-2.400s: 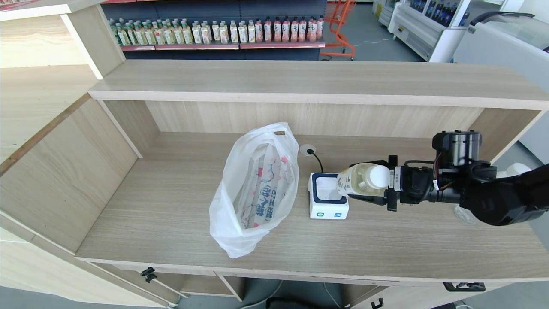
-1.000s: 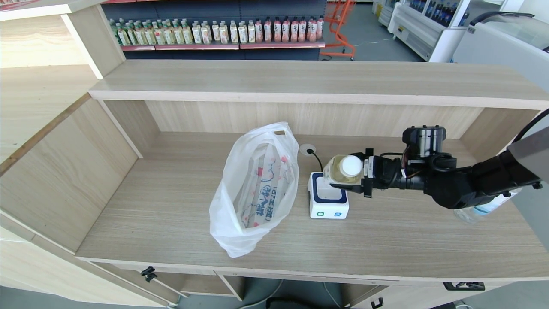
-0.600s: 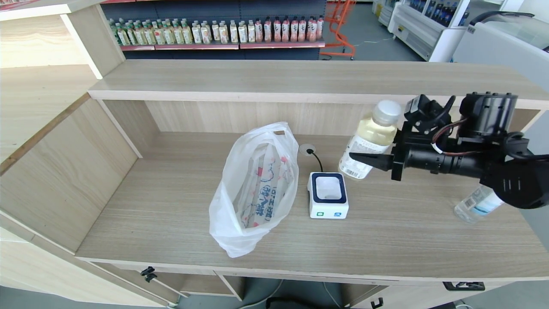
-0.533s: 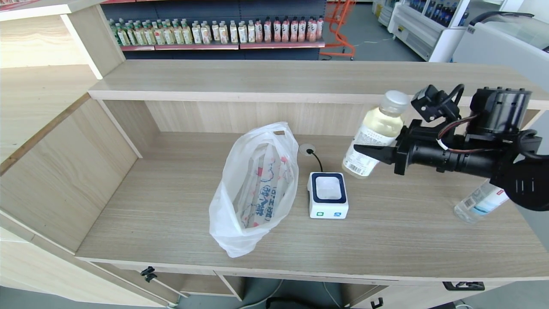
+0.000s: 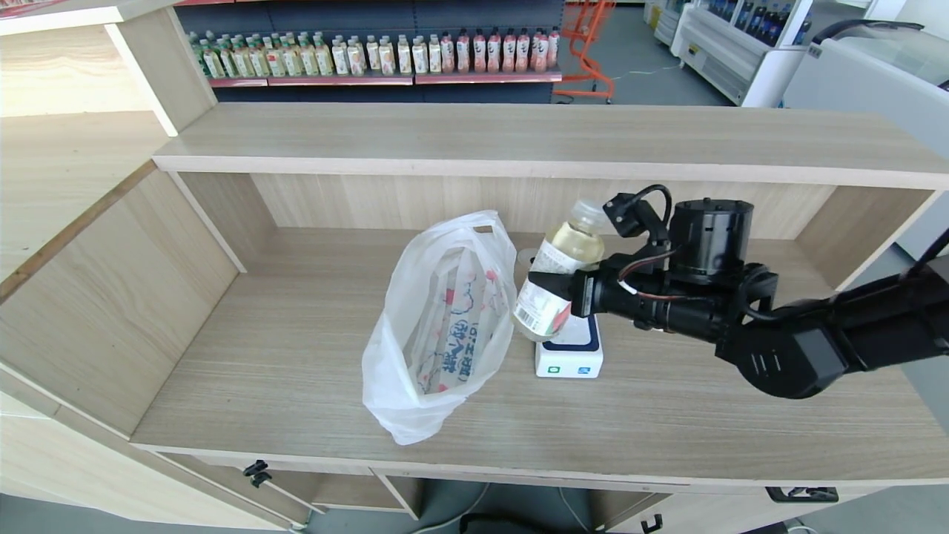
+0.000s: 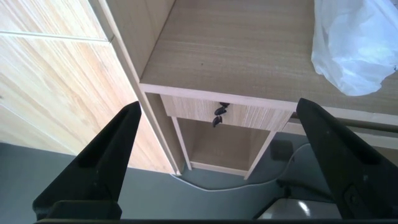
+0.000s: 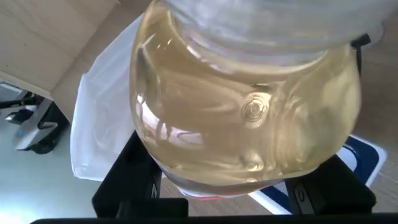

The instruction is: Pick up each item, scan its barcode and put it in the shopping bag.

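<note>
The tea bottle [image 5: 565, 251] is hanging tilted beside the shopping bag [image 5: 437, 326], the right hand [image 5: 550, 288] clamping its middle, seemingly readying the drop.

Bright even light, soft shadows

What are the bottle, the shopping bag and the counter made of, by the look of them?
Bottle: probably clear, glossy plastic; the pale yellow drink shows through.
Shopping bag: thin whitish plastic film, crinkled and translucent, its blue and pink print showing through.
Counter: wood-grain board, perhaps laminate, with a matt finish.
</note>
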`<state>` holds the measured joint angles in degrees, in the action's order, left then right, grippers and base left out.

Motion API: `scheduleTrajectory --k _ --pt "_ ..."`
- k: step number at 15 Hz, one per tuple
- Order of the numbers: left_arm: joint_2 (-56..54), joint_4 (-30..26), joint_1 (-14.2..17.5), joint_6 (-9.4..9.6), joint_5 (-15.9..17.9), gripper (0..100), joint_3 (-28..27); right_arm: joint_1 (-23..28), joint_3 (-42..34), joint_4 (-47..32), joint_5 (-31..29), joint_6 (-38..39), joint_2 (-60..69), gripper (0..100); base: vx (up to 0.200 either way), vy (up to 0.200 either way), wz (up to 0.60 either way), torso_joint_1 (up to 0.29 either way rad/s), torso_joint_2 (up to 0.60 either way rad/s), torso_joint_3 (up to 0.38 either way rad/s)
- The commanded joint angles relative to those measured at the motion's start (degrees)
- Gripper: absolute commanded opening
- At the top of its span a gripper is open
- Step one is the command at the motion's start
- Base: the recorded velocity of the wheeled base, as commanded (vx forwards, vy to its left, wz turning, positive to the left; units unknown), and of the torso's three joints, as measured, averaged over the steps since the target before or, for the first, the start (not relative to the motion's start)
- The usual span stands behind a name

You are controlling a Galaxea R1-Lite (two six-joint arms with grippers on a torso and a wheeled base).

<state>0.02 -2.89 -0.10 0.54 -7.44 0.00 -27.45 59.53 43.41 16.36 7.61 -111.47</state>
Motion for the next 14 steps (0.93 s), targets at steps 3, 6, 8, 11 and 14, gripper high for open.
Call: scheduleTrajectory --k 3,6,8,11,14 --pt "0.0 0.0 0.0 -0.01 0.0 100 0.0 -5.2 8.0 3.4 -0.1 0.0 -12.4 0 0.0 0.0 0.0 0.0 0.0 0.0" --pt "0.1 0.0 0.0 -0.01 0.0 100 0.0 -6.8 13.2 4.8 0.0 -5.7 -17.9 0 0.0 0.0 0.0 0.0 0.0 0.0" --pt "0.1 0.0 0.0 -0.01 0.0 100 0.0 -7.4 14.5 5.5 0.1 -11.1 -20.2 0 0.0 0.0 0.0 0.0 0.0 0.0" --pt "0.1 0.0 0.0 -0.01 0.0 100 0.0 -8.8 19.2 8.1 0.2 -13.2 -24.6 0 0.0 0.0 0.0 0.0 0.0 0.0" --pt "0.1 0.0 0.0 -0.01 0.0 100 0.0 -9.5 22.5 8.0 0.3 -16.9 -27.7 0 0.0 0.0 0.0 0.0 0.0 0.0"
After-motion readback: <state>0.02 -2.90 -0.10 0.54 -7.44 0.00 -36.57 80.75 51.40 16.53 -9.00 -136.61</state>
